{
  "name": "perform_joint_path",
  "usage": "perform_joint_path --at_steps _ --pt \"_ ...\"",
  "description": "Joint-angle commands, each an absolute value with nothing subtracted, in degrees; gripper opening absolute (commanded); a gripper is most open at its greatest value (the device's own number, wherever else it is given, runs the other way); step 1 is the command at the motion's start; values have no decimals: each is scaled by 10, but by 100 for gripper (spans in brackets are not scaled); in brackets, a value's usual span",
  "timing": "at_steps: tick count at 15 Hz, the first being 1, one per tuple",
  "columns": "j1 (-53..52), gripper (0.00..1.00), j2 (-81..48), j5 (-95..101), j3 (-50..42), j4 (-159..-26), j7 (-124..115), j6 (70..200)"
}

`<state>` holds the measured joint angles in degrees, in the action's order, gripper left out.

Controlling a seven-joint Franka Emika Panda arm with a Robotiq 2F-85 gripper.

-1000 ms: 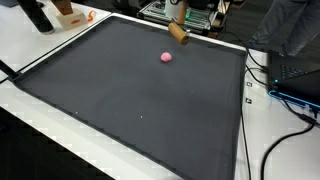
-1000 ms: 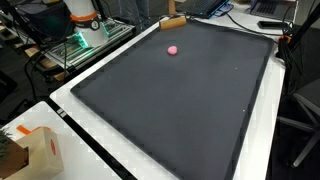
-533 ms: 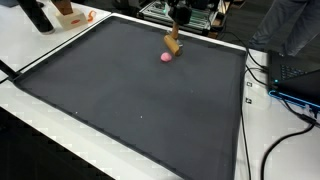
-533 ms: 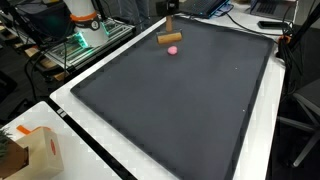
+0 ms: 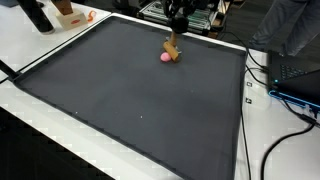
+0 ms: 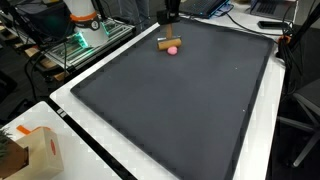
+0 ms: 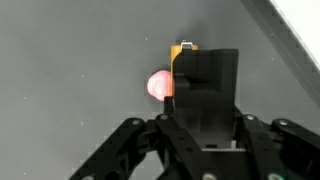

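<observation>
My gripper (image 5: 176,33) (image 6: 167,28) hangs low over the far part of a black mat (image 5: 130,100) (image 6: 190,110). It is shut on a brown wooden roller (image 5: 172,48) (image 6: 166,42), which is down at the mat's surface. A small pink ball (image 5: 166,57) (image 6: 172,49) lies right beside the roller, touching or nearly touching it. In the wrist view the dark fingers (image 7: 203,62) cover most of the roller; only its tan end (image 7: 185,47) peeks out, with the pink ball (image 7: 158,85) just to the left.
The mat lies on a white table (image 5: 40,50). A cardboard box (image 6: 28,150) stands at a near corner. Cables and a dark device (image 5: 292,85) lie beside the mat's edge. A rack with equipment (image 6: 85,35) stands beyond the far side.
The gripper has come down and a little toward the pink ball with the wooden roller, from above the mat's far edge to right beside the ball. The ball has not moved.
</observation>
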<state>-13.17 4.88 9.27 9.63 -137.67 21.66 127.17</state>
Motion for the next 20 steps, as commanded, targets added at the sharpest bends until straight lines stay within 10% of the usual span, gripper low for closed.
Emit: perform_joint_path --at_steps 1,20 --pt "-122 23 36 115 98 -1385 217 1293" --pt "-96 23 18 134 81 -1350 228 1308"
